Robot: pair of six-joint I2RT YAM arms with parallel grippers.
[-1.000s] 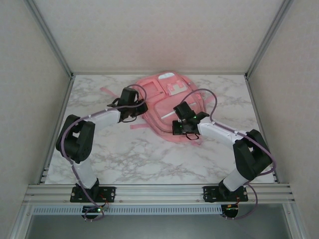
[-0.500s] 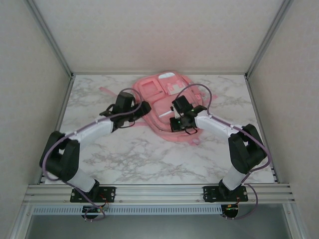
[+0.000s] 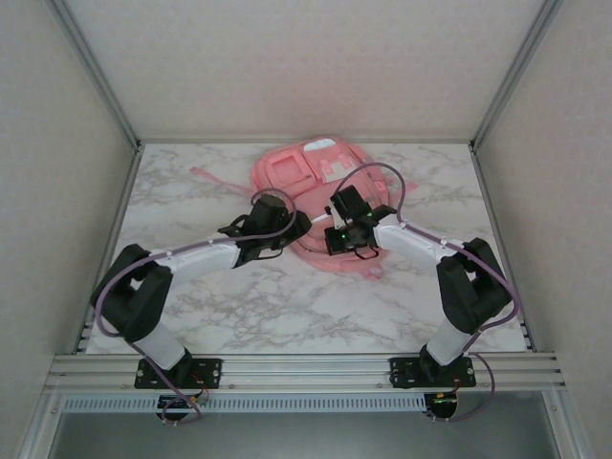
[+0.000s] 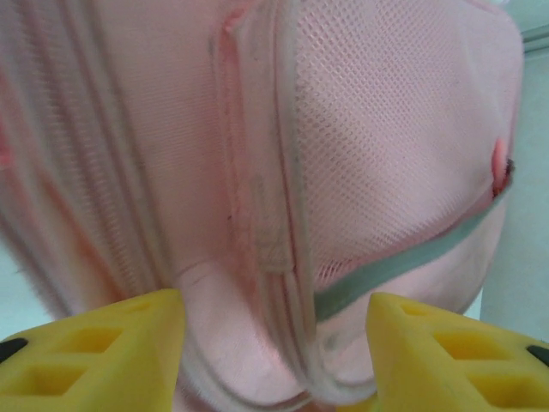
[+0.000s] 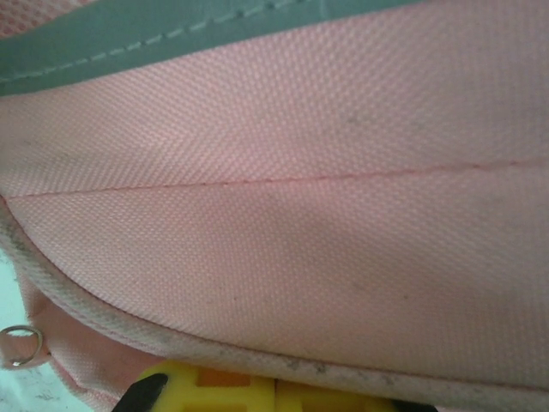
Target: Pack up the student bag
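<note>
The student bag point(image 3: 311, 182), a big soft pink backpack, lies flat at the back middle of the marble table. My left gripper point(image 3: 298, 229) is at its near left edge and stands open. In the left wrist view its yellow fingers point(image 4: 94, 352) are wide apart, with the bag's rounded corner and mesh pocket point(image 4: 386, 137) between and beyond them. My right gripper point(image 3: 337, 236) rests on the bag's near edge and is shut. Its yellow fingertips point(image 5: 214, 390) meet under a piped seam of pink fabric point(image 5: 283, 240). Whether fabric is pinched between them is hidden.
A pink strap point(image 3: 215, 179) trails left of the bag over the table point(image 3: 287, 306). A small metal ring point(image 5: 21, 342) hangs by the bag's edge. Grey walls and metal posts close in the back and sides.
My left gripper went from shut to open and swung right and nearer, to the bag's near left corner. My right gripper shifted a little back and left, still shut.
</note>
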